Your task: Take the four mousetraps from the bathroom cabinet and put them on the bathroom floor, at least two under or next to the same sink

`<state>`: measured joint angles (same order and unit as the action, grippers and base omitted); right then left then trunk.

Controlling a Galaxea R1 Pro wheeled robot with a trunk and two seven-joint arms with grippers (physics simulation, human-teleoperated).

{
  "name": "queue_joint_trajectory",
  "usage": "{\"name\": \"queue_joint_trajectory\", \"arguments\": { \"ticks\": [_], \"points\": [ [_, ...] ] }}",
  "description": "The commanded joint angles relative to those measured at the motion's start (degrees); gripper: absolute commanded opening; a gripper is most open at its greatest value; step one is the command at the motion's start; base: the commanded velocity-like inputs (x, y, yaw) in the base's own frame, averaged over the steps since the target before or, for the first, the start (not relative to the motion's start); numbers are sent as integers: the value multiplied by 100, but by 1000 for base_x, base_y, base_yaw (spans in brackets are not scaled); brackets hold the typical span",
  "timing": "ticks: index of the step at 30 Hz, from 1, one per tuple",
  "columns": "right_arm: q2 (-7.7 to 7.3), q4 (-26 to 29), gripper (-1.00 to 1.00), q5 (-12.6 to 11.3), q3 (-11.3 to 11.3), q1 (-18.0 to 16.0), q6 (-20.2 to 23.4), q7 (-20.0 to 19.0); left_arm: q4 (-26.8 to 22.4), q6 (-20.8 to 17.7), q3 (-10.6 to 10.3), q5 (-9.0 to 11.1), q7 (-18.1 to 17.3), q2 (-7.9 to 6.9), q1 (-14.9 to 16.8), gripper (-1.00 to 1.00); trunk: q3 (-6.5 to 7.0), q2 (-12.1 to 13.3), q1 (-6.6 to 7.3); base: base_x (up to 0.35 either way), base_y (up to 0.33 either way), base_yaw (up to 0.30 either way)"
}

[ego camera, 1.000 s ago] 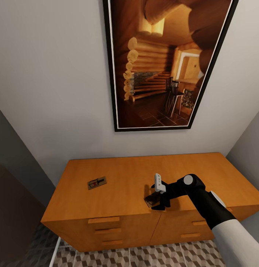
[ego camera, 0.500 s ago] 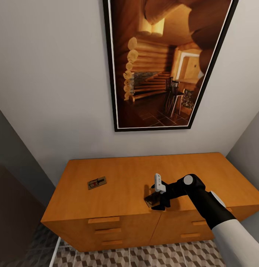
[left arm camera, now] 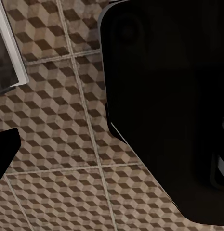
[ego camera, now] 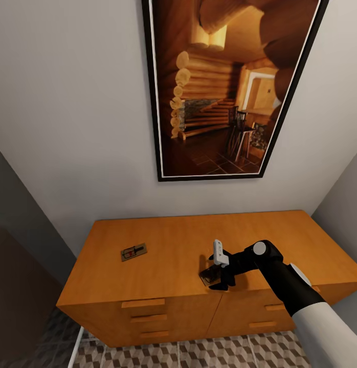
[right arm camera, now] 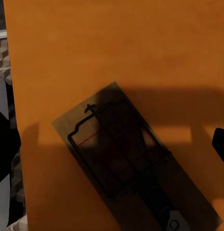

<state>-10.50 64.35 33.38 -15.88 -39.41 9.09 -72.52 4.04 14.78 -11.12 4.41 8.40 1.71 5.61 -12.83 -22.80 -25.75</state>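
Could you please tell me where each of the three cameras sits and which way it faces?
Head view: high, facing forward-down at the cabinet, a mousetrap and the right gripper.
Left wrist view: faces down at the bathroom floor; dark robot parts intrude.
Right wrist view: looks down on the cabinet top and a second mousetrap.
Shared: head and right wrist show the cabinet top.

A plain pale wall carries a large picture in a black frame — it shows a log cabin interior in warm light. Grey side walls close the corner at both sides — the left one is darker.
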Motion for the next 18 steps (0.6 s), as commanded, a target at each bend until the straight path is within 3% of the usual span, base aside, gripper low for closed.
{"name": "queue_joint_trajectory", "arguments": {
  "ticks": [1,18],
  "points": [
    [-6,8,100,6,-11,-5,60,-17,28,45,-49,44,12,4,10,100,-11,-11,-3,0,0,0],
    [-14,-1,100,10,-11,-6,62,-13,30,43,-49,46,12,4,10,100,-11,-11,-3,0,0,0]
  ]
}}
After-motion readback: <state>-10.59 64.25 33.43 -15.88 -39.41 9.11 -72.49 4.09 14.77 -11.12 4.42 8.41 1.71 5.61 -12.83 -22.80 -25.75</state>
